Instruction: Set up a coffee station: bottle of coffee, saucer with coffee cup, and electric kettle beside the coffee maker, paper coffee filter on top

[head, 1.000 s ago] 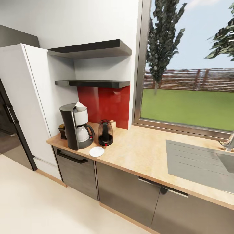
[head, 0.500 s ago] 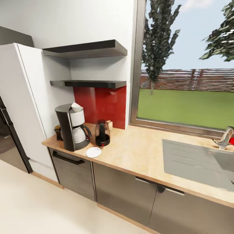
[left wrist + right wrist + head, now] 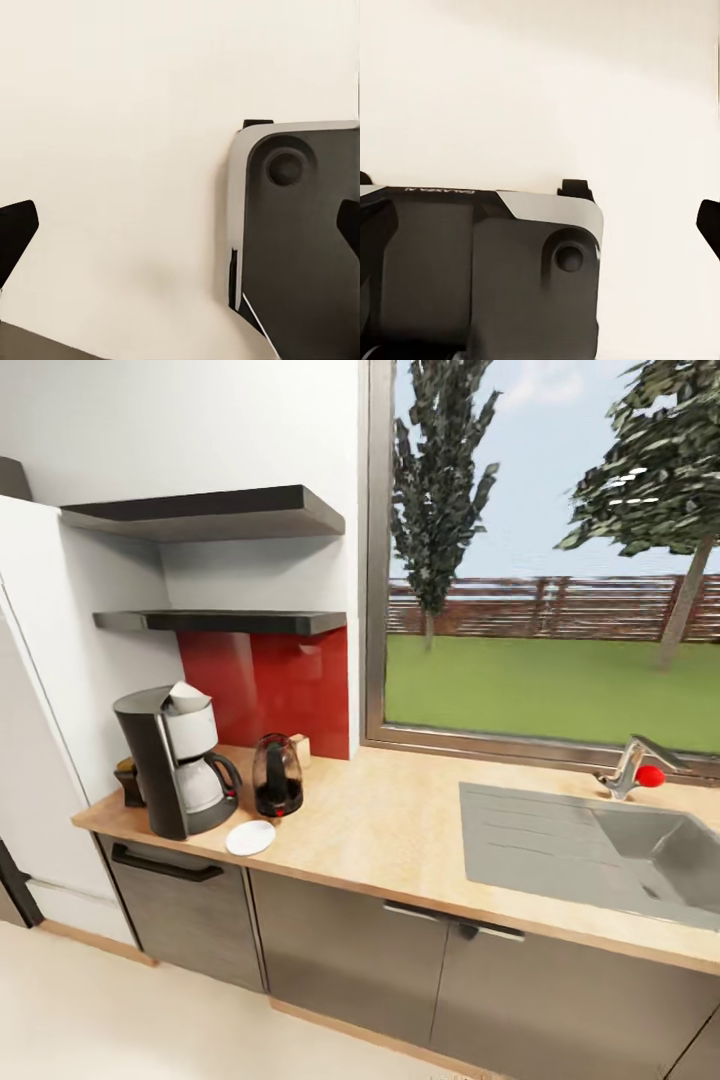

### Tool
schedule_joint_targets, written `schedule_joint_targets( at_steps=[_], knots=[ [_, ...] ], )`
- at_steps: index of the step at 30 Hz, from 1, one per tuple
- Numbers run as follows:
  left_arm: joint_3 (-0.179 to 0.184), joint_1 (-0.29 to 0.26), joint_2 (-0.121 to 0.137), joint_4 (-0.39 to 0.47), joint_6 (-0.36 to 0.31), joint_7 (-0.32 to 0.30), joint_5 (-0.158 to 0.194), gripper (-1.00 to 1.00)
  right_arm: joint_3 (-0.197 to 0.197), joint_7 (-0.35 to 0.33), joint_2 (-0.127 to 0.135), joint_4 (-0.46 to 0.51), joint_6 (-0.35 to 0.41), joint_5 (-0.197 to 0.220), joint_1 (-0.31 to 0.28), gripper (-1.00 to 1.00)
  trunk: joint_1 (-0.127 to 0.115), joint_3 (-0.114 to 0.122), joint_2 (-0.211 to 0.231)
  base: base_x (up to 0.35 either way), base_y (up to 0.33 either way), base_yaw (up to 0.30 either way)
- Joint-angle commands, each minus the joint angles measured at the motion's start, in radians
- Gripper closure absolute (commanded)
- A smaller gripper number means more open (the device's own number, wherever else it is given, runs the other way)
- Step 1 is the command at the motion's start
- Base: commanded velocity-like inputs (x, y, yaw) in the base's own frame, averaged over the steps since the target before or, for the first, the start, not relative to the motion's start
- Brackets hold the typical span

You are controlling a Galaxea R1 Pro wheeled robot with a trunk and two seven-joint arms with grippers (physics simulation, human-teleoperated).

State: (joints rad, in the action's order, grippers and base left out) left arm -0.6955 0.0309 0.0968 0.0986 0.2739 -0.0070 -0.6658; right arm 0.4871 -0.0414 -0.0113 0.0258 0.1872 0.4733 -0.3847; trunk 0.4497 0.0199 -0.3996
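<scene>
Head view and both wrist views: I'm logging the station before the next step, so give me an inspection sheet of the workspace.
Surface: wooden countertop, sink at its right.
Job's things: coffee maker on the counter, filter on top; kettle beside it; saucer in front, bare; no cup seen.
Clutter: small dark item behind the maker, unclear.
Grippers: both open, over pale floor.
Cables: nothing seen.
Surroundings: shelves, window, tap.
</scene>
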Motion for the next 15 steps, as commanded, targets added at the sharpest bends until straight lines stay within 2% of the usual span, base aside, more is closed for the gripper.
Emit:
schedule_joint_targets(
  at_steps=[1, 15],
  knots=[
    [-0.009, 0.001, -0.001, 0.001, 0.003, -0.001, -0.01, -1.0, 0.009, -0.002, 0.001, 0.0, 0.004, 0.008, 0.0, -1.0, 0.0, 0.0, 0.0, 0.0, 0.0, -0.264],
    [-0.008, 0.001, -0.001, 0.002, 0.004, -0.001, -0.012, -1.0, 0.009, -0.001, 0.002, 0.0, 0.006, 0.008, 0.001, -1.0, 0.0, 0.0, 0.0, 0.0, 0.0, -0.266]
  ],
)
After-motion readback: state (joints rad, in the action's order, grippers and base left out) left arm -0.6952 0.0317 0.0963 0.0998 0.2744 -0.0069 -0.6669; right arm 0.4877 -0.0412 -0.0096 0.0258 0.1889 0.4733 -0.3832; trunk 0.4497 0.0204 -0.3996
